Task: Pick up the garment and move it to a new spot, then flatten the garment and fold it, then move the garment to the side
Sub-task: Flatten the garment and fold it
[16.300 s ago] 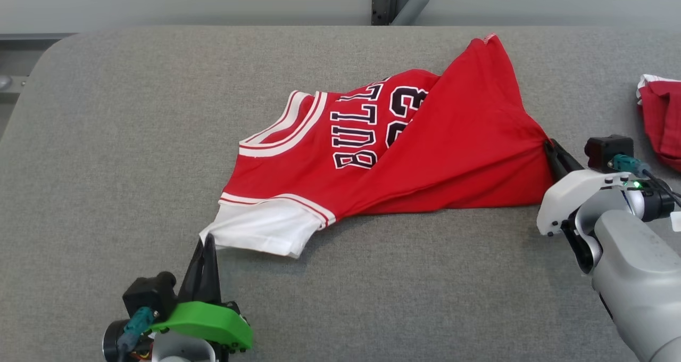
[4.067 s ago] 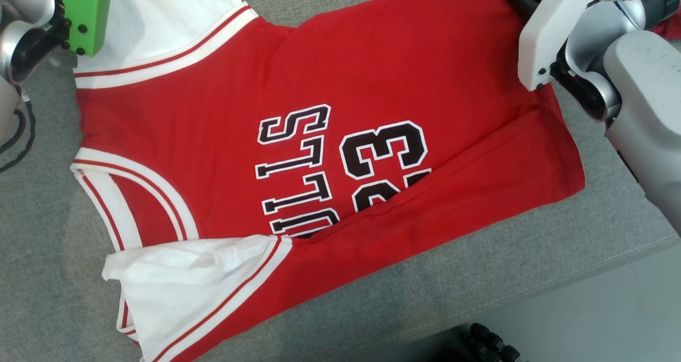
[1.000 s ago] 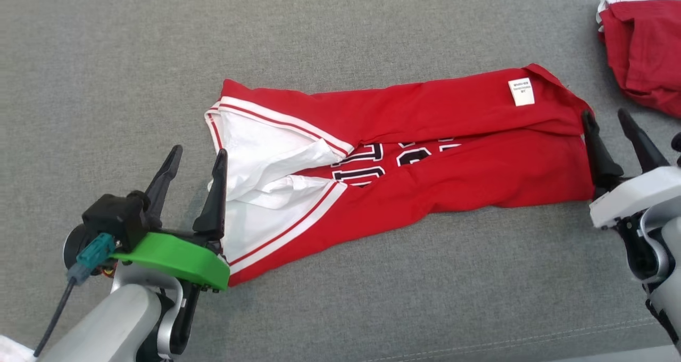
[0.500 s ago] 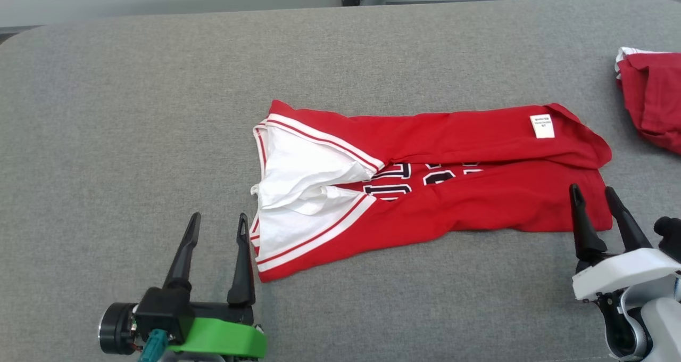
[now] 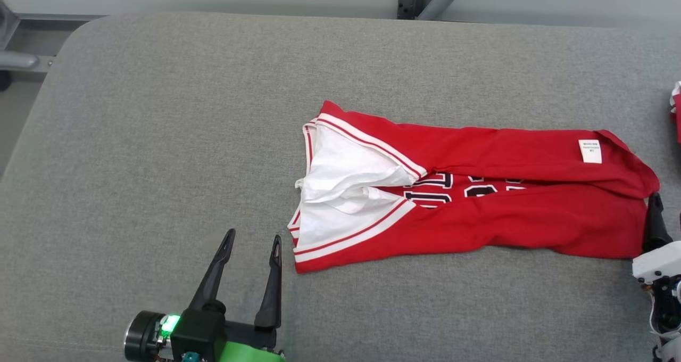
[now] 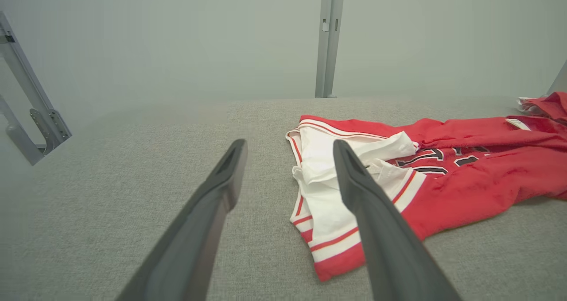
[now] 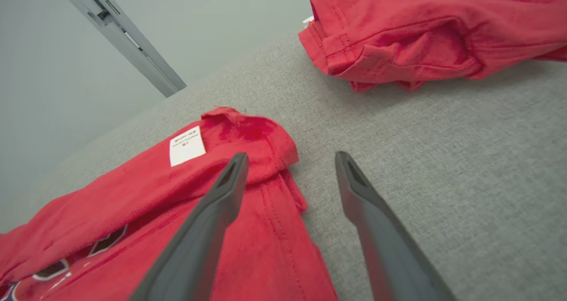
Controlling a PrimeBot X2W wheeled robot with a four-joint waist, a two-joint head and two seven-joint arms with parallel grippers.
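The garment (image 5: 479, 202), a red jersey with white sleeves, lies on the right half of the worktop (image 5: 159, 138). Its two long edges are turned in to meet over the black lettering, and a care label (image 5: 589, 151) shows near the hem end. I judge the lengthwise folds done and the cross fold next. For that I need to grip one short end at its corners and carry it over to the other without letting the turned-in edges open. The rumpled white sleeve cloth looks likely to slip out.

My left hand (image 5: 253, 237) is released, fingers spread and empty, just off the sleeve end's near corner. My right hand (image 7: 291, 157) is likewise spread and empty at the hem corner; whether it touches the cloth I cannot tell.

A second red garment (image 7: 421, 31) lies bunched further right, apart. The worktop is grey woven fabric, with a pale wall and a metal post (image 6: 327, 40) behind it.
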